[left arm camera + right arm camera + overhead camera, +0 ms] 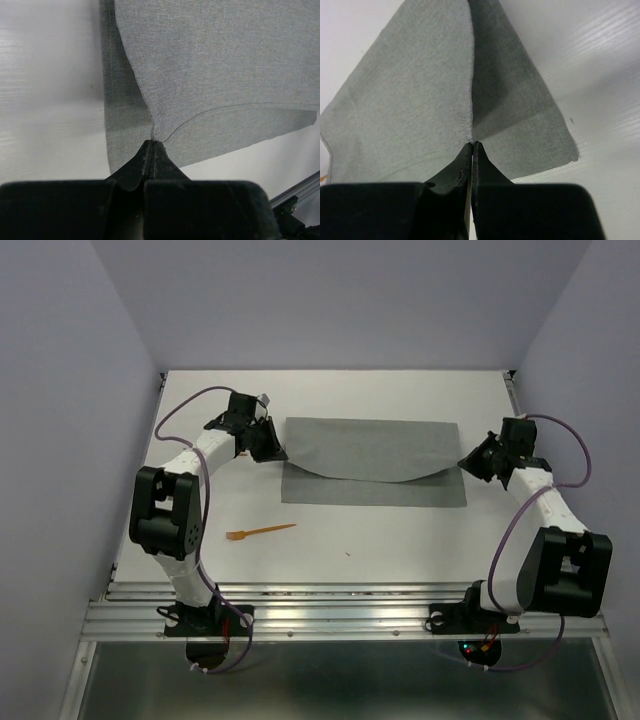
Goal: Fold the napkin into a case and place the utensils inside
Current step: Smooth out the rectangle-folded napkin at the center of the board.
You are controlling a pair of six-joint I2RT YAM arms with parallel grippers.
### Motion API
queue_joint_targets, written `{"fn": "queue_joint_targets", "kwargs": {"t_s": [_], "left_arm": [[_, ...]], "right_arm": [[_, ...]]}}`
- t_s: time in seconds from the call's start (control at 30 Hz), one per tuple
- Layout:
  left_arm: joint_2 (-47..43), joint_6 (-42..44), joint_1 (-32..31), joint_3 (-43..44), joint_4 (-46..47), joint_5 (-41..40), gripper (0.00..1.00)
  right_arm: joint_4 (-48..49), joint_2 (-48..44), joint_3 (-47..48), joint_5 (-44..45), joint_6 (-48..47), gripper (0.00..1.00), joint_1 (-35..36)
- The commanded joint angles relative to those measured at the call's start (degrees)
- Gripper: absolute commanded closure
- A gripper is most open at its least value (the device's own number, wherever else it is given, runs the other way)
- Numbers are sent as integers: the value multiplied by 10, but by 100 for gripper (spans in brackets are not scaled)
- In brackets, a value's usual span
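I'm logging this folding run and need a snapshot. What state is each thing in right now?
napkin: part-folded, top layer doubled over the lower one and sagging in the middle.
left tool: shut on the napkin's top layer, at its left end.
right tool: shut on the napkin's top layer, at its right end.
fork: lying flat on the table, apart from the napkin, not held.

bare table (400, 550) in front of the napkin (370, 455), just the fork (262, 532) on it; left arm (190, 460) and right arm (540, 495) stand out beyond the napkin's ends.
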Motion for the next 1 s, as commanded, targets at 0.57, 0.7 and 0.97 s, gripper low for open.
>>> {"fn": "queue_joint_targets", "kwargs": {"t_s": [0.57,0.7,0.97], "left_arm": [[-143,32,4,-112,39,-17,100],[-152,23,3,-150,51,-4,100],[-133,8,0,-198,83,20,100]], "right_arm": [[-44,-94,-8,63,-11,99,-2],[-45,-102,-35,87,-11,99,-2],[-45,-80,-57,120,-15,99,-2]]}}
